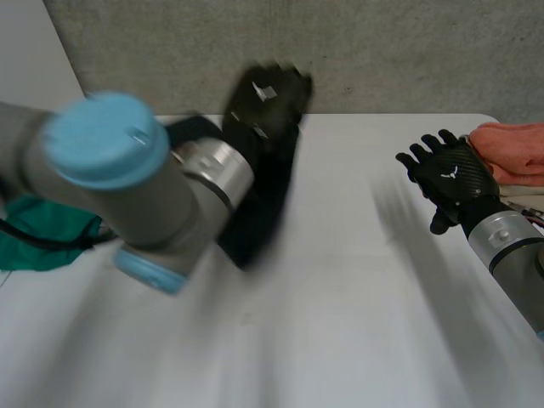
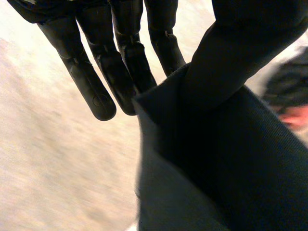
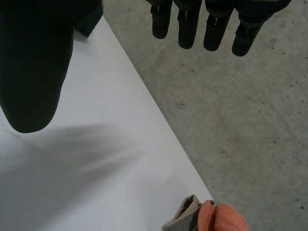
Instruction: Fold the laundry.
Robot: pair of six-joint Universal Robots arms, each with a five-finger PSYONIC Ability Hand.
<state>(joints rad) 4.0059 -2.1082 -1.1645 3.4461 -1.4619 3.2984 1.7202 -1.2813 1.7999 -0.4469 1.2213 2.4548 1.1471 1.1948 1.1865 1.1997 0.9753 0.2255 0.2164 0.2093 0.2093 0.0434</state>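
My left hand (image 1: 268, 98) is raised above the far middle of the white table (image 1: 357, 306), with a dark navy cloth (image 1: 262, 204) hanging down from it. In the left wrist view the thumb (image 2: 240, 43) presses a fold of the dark cloth (image 2: 216, 168) against the straight fingers (image 2: 96, 86), pinching it. My right hand (image 1: 450, 178) hovers over the table's right side, palm down, fingers spread and holding nothing. Its fingertips (image 3: 192, 29) stop short of the table's far edge.
An orange cloth (image 1: 510, 149) lies bunched at the table's far right corner, just beyond my right hand, and appears below its fingertips (image 3: 222, 219). A green cloth (image 1: 42, 229) lies at the left edge, partly behind my left arm. Concrete floor lies beyond the table.
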